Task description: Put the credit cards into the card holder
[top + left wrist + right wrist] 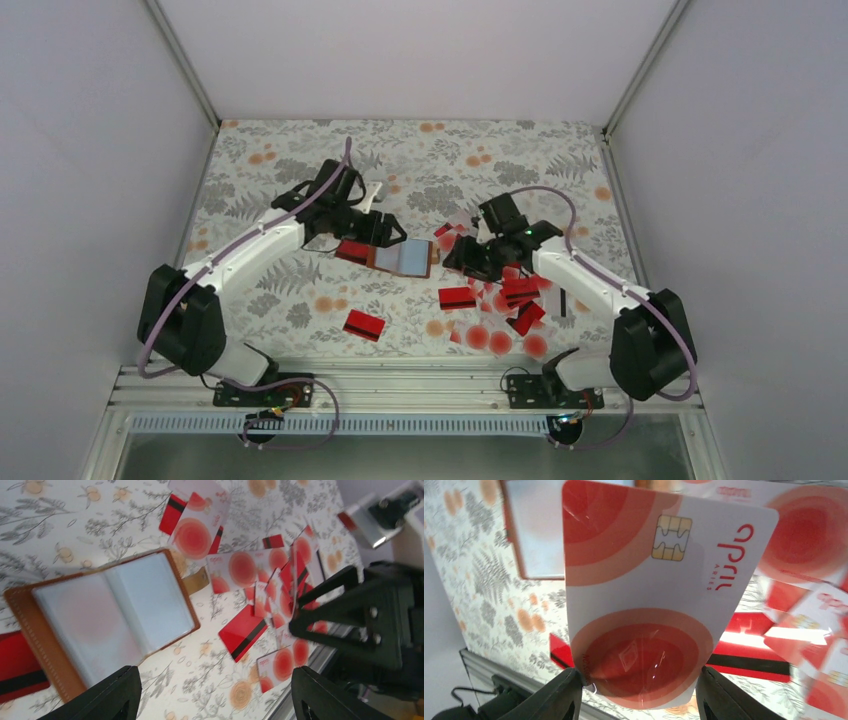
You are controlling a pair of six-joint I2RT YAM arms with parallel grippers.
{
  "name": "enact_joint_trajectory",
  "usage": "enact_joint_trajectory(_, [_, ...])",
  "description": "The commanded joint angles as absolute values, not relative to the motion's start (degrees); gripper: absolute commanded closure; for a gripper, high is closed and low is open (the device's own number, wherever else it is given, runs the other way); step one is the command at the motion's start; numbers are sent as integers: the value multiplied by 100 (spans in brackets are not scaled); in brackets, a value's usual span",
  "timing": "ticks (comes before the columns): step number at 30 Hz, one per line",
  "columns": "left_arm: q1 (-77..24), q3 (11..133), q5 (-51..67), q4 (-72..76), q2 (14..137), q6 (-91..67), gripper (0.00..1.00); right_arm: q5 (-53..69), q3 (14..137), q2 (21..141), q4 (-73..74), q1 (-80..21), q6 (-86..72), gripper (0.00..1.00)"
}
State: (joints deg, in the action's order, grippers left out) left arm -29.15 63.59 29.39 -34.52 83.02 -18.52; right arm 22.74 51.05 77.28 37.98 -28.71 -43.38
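Note:
The card holder lies open on the floral table, brown leather round a pale grey-blue inside. My left gripper hovers just over its left part, open with nothing between the fingers. My right gripper is shut on a whitish credit card with red dots and a gold chip, pinched by its two long edges. It holds the card just right of the holder. Several more credit cards lie scattered under the right arm. One red card lies alone in front.
A red card with a black stripe pokes out from under the holder's left end. The right arm's black gripper fills the right side of the left wrist view. The metal rail runs along the near table edge.

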Motion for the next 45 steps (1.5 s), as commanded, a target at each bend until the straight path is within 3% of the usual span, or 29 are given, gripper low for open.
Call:
enact_joint_trajectory(1, [-2823, 6775, 3576, -3101, 8601, -2274, 25, 2484, 5504, 7951, 3563, -3303, -3995, 44])
enact_joint_trajectory(17, [-2831, 7186, 4104, -2883, 9176, -2707, 28, 2555, 6558, 8638, 3481, -4091, -3578, 44])
enact_joint_trajectory(22, [-2860, 7114, 4105, -2849, 9161, -2733, 33, 2527, 6773, 8784, 3539, -4135, -3506, 44])
enact_joint_trajectory(29, [-2957, 7019, 4114, -2753, 9162, -2810, 52, 2521, 7065, 8941, 3596, -4146, -3456, 44])
enact_joint_trajectory(37, [-2991, 7107, 4073, -2787, 9199, -2853, 93, 2497, 7216, 9009, 3601, -4144, -3446, 43])
enact_joint_trajectory(40, [-2984, 7167, 4046, -2812, 9154, -2912, 97, 2475, 7240, 8964, 3541, -4143, -3469, 37])
enact_joint_trajectory(44, [-2934, 7408, 4022, -2990, 9147, -2867, 98, 2416, 7302, 8842, 3589, -4064, -3479, 4])
enact_joint_trajectory(45, [-2910, 7481, 4005, -3072, 9144, -2831, 98, 2467, 7264, 8764, 3568, -3963, -3494, 1])
